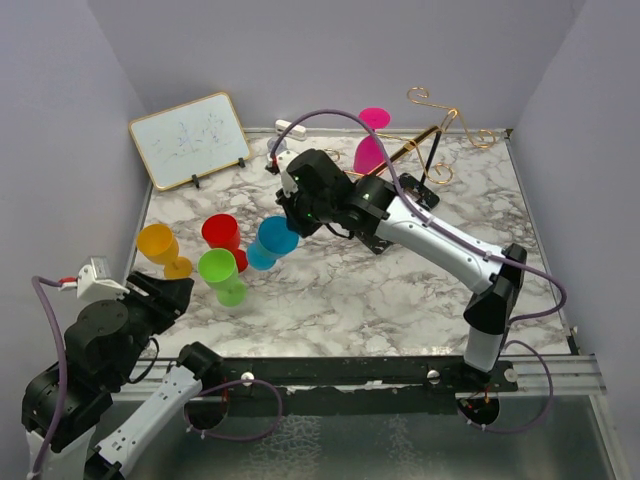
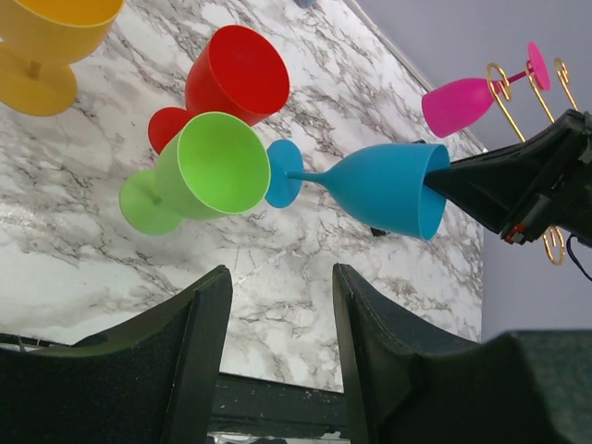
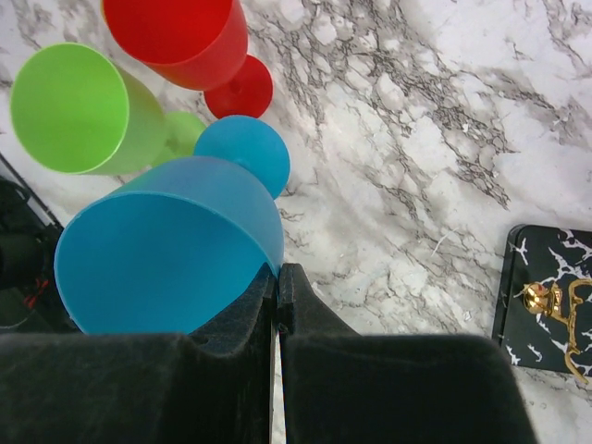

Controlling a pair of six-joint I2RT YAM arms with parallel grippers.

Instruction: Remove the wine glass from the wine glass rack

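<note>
The right gripper (image 3: 277,277) is clamping the rim of the blue plastic wine glass (image 1: 270,243), which is hanging tilted over the marble table (image 1: 400,290), well apart from the thin gold wire wine glass rack (image 1: 440,120). Removal is therefore looking complete, with only set-down and release outstanding. The left gripper (image 2: 277,287) is sitting spread and empty at the near-left, while the green plastic glass (image 1: 222,275), red plastic glass (image 1: 222,235) and orange plastic glass (image 1: 160,247) are crowding the landing spot, and a pink plastic glass (image 1: 370,150) is hanging on the rack.
</note>
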